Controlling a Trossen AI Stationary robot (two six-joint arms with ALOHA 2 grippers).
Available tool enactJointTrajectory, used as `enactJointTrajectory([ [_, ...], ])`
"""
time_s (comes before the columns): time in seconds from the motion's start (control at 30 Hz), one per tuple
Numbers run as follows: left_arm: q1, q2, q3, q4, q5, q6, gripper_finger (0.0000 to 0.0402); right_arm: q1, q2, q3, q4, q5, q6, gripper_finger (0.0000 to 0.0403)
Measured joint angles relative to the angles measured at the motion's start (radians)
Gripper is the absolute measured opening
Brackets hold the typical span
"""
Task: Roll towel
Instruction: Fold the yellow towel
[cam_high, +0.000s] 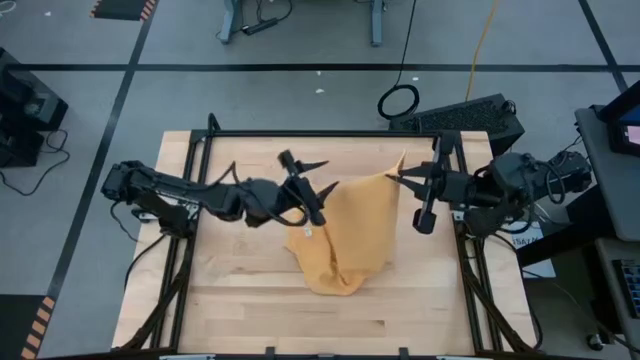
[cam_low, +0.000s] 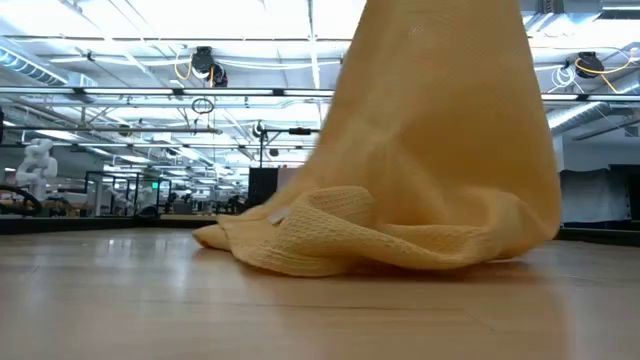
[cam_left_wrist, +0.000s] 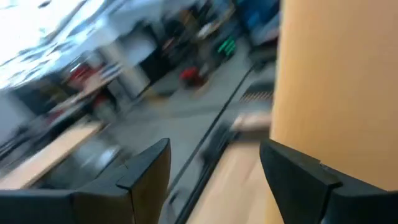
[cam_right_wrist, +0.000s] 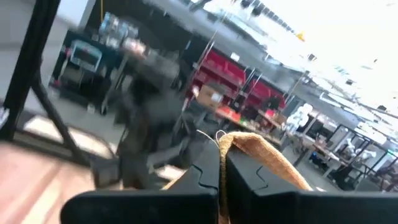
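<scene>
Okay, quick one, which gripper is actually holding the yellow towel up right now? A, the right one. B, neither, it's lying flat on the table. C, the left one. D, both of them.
A: the right gripper is shut on a corner of the towel, lifting it, while the left gripper stands open beside the hanging cloth.

Evenly and brightly lit from overhead strip lights (cam_low: 150, 25) running across the ceiling in the low view. Soft, short shadows under the draped mustard-yellow cloth towel (cam_high: 350, 235) on the pale wooden table (cam_high: 240, 300). Faint sheen on the wood near the low camera. Heavy motion blur in the left wrist view, milder smear in the right wrist view; white glare blown out at the upper corners there.
</scene>
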Motion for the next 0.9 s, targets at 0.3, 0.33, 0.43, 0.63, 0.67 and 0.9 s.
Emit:
enactJointTrajectory([
  [0.3,0.073,-0.001,0.081,-0.112,0.376,-0.1,0.0251,-0.013,0.111,0.021,-0.261,0.0,0.227,0.0],
  [0.33,0.077,-0.001,0.081,-0.131,0.425,-0.125,0.0251,-0.011,0.123,0.02,-0.304,-0.006,0.269,0.0],
  [0.43,0.089,0.006,0.081,-0.187,0.569,-0.195,0.0251,-0.002,0.157,0.02,-0.427,-0.066,0.417,0.0],
  [0.63,0.077,0.027,0.081,-0.27,0.635,-0.224,0.0251,0.049,0.226,-0.036,-0.579,-0.16,0.599,0.0],
  [0.67,0.073,0.033,0.082,-0.284,0.635,-0.226,0.0251,0.058,0.231,-0.047,-0.592,-0.16,0.619,0.0],
  [0.9,0.055,0.103,-0.007,-0.214,0.623,-0.239,0.0251,0.107,0.237,-0.084,-0.733,-0.162,0.786,0.0],
])
